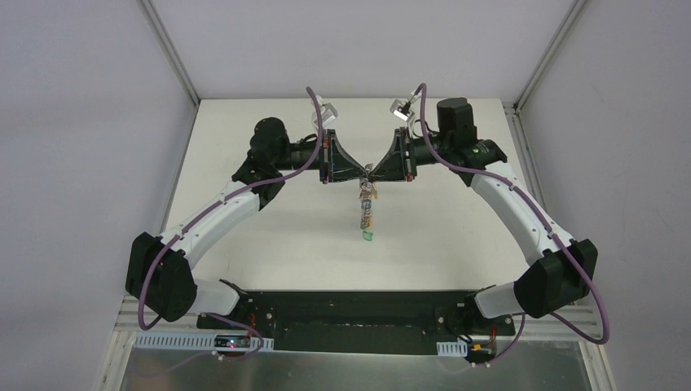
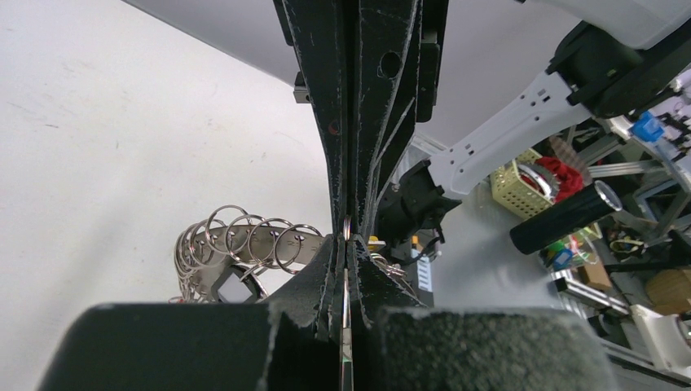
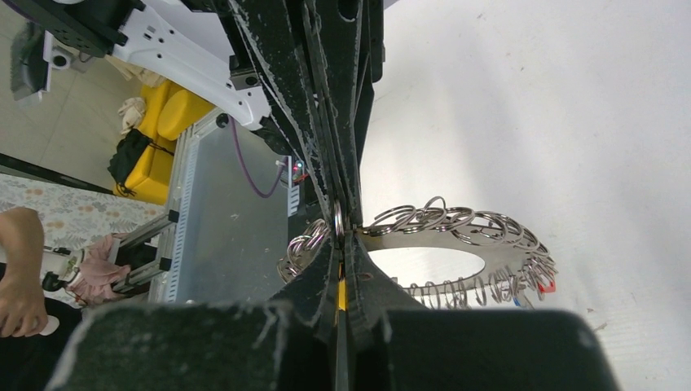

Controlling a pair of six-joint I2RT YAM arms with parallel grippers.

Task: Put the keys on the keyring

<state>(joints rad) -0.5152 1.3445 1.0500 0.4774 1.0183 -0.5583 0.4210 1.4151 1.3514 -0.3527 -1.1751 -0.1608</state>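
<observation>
above the middle of the table, the left gripper and the right gripper met tip to tip. the left fingers were pressed together on a thin metal strip; the right ones were closed on a yellow sliver. if these were keys, i could not tell. the keyring hung just under the tips, with a green key at its lowest end.
</observation>
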